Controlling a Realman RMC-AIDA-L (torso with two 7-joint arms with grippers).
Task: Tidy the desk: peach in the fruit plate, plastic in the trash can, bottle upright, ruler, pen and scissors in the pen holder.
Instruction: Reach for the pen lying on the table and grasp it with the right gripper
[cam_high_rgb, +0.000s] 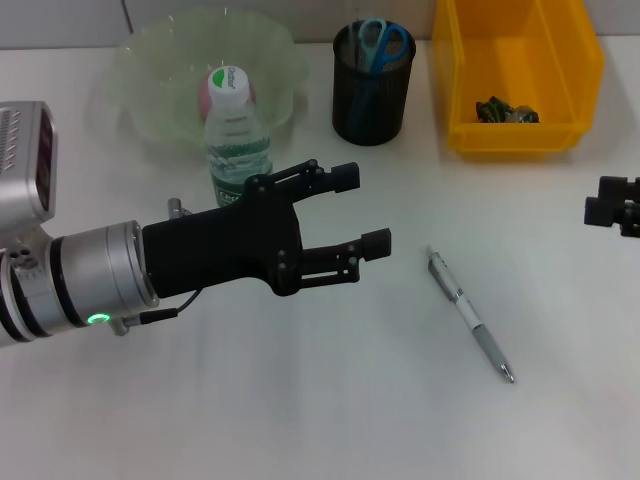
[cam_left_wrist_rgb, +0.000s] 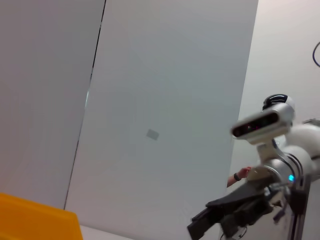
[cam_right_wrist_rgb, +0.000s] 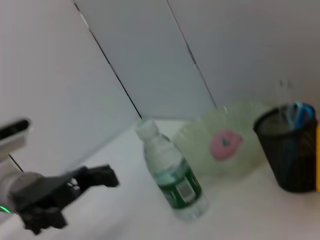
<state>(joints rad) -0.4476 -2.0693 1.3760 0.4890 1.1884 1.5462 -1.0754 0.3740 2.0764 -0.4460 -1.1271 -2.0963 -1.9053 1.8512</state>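
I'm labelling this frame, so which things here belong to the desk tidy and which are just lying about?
Part of the tidy:
pen
bottle
peach
fruit plate
pen holder
scissors
yellow bin
plastic scrap
left gripper
right gripper

Lying about:
nothing

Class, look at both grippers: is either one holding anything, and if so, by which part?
Nothing is held. The left gripper hangs with its jaws open and empty beside the upright clear plastic bottle; the right gripper holds nothing visible.

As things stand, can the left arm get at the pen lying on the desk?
Probably yes. The left tool hangs open above the desk, aimed roughly toward the pen, with only bare surface between them. The upright bottle stands behind the arm, out of that path.
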